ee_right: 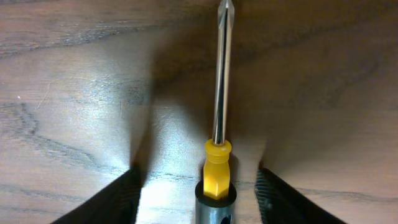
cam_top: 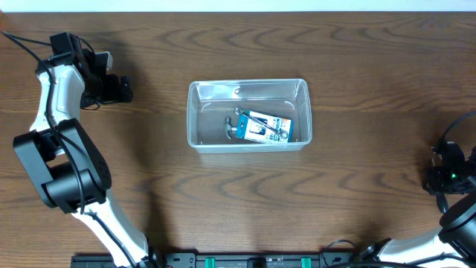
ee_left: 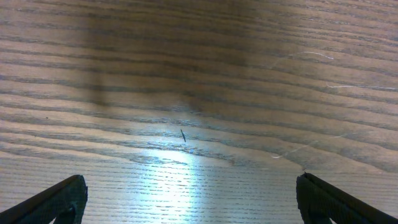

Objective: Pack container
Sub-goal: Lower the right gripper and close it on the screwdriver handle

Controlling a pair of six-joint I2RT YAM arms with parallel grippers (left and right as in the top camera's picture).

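Yellow-necked screwdriver (ee_right: pixel 219 163) sits untouched inside the parted right gripper (ee_right: pixel 198 182) (left gripper (ee_left: pixel 189 186) also parted). Off-centre: squeezing may skew it.

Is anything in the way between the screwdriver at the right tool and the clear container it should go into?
Nothing visible does. From overhead, only bare table lies between the right tool and the container. The screwdriver lies between that tool's open jaws. The container is open-topped; a blue-and-white box lies toward its near side, leaving the far side free.
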